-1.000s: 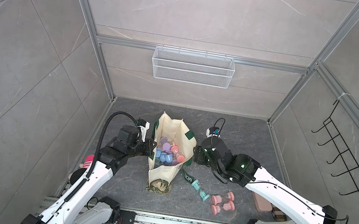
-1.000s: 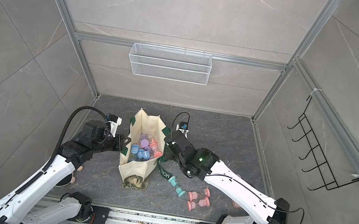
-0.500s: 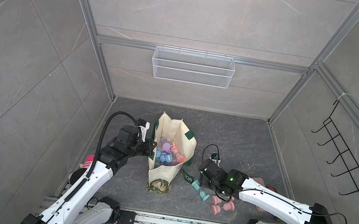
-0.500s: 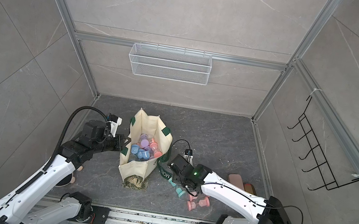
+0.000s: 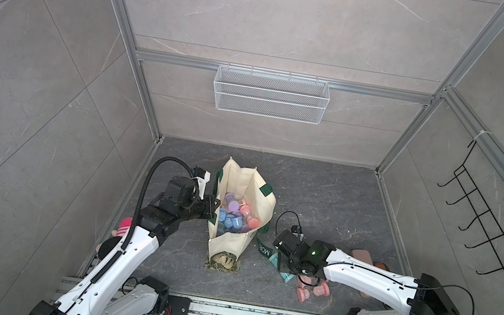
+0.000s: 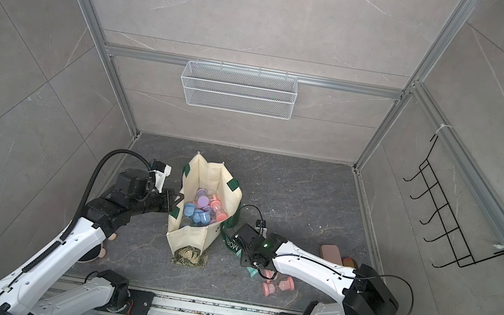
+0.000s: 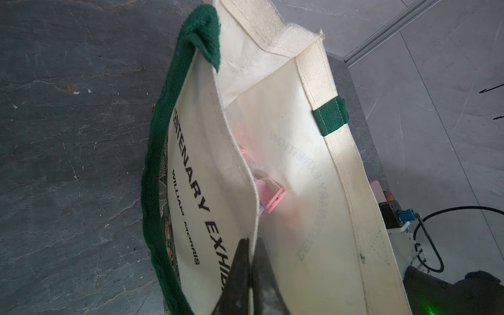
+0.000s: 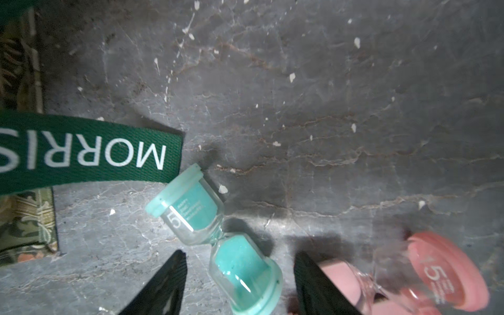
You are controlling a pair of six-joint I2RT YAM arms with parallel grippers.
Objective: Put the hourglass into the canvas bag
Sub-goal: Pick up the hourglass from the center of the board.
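Observation:
The cream canvas bag (image 5: pixel 238 179) (image 6: pixel 204 171) stands open on the dark floor, with several coloured hourglasses (image 5: pixel 236 218) inside. My left gripper (image 7: pixel 252 242) (image 5: pixel 214 205) is shut on the bag's near rim (image 7: pixel 245 174) and holds that side up. A teal hourglass (image 8: pixel 215 234) (image 5: pixel 286 276) (image 6: pixel 251 271) lies on its side on the floor to the right of the bag. My right gripper (image 8: pixel 240 254) (image 5: pixel 283 262) is low over it and open. Its fingers stand on either side of one teal bulb, with gaps on both sides.
Two pink hourglasses (image 5: pixel 313 289) (image 8: pixel 447 275) lie right beside the teal one, one against a finger. The bag's green lettered tag (image 8: pixel 90 152) trails on the floor near the teal cap. A flat pink case (image 5: pixel 363 255) lies behind the right arm. A wire basket (image 5: pixel 271 94) hangs on the back wall.
My right arm has swung from beside the bag's rim down and towards the front, to the floor over the teal hourglass. The left arm and bag have stayed still.

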